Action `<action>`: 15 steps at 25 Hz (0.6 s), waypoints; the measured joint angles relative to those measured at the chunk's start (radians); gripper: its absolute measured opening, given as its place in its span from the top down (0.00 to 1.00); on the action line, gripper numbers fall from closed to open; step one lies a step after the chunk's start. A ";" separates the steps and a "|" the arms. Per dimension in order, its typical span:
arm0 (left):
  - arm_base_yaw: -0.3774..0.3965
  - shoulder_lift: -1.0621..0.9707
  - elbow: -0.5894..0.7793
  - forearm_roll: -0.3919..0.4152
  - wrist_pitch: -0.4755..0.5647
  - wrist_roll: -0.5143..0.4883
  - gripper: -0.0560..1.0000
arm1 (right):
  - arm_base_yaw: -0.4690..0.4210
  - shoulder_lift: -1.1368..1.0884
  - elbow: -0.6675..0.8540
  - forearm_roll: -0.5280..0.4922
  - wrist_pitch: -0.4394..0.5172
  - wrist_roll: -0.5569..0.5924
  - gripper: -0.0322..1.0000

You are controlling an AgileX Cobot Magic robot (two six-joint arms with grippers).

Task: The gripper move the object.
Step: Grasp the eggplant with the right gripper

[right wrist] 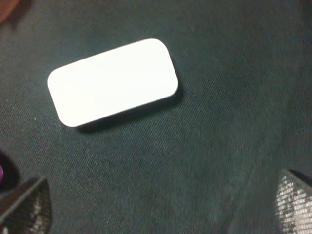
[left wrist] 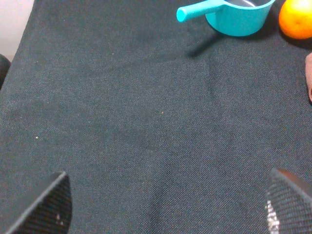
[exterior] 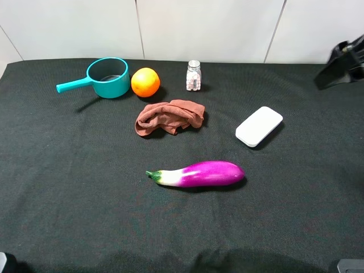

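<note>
Eggplant (exterior: 199, 173): front-centre, well apart from right tool (right wrist: 160, 204) | tool: wide open, empty, facing white box (right wrist: 113, 80)

The high cam sits out front and well above the desk (exterior: 68, 187), tilted down toward the white wall (exterior: 199, 28) at the back, so it gets the whole spread from far off. The left wrist cam rides low and close over bare desk, looking forward between the tips of the left gripper (left wrist: 168, 207). It just catches the teal pot (left wrist: 239, 19) and the orange (left wrist: 296, 18), which the high cam sees too. The right wrist cam hangs nearer still, pointing almost straight down past the right gripper (right wrist: 161, 204) onto the white box (right wrist: 113, 82), also shared with the high cam.
</note>
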 joint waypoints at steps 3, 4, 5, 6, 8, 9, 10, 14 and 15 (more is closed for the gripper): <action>0.000 0.000 0.000 0.000 0.000 0.000 0.16 | 0.083 0.037 -0.001 -0.045 -0.034 0.002 0.30; 0.000 0.000 0.000 0.000 0.000 0.000 0.16 | 0.108 0.052 -0.001 -0.062 -0.040 0.009 0.30; 0.000 0.000 0.000 0.000 0.000 0.000 0.16 | 0.137 0.069 -0.001 -0.077 -0.049 0.019 0.30; 0.000 0.000 0.000 0.000 0.000 0.000 0.16 | 0.167 0.083 -0.002 -0.086 -0.054 0.024 0.30; 0.000 0.000 0.000 0.000 0.000 0.000 0.16 | 0.221 0.115 -0.002 -0.102 -0.056 0.032 0.30; 0.000 0.000 0.000 0.000 0.000 0.000 0.16 | 0.250 0.132 -0.002 -0.111 -0.057 0.034 0.30; 0.000 0.000 0.000 0.000 0.000 0.000 0.16 | 0.279 0.148 -0.002 -0.116 -0.057 0.036 0.30; 0.000 0.000 0.000 0.000 0.000 0.000 0.16 | 0.377 0.191 -0.002 -0.154 -0.057 0.041 0.30; 0.000 0.000 0.000 0.000 0.000 0.000 0.16 | 0.395 0.199 -0.002 -0.162 -0.057 0.042 0.30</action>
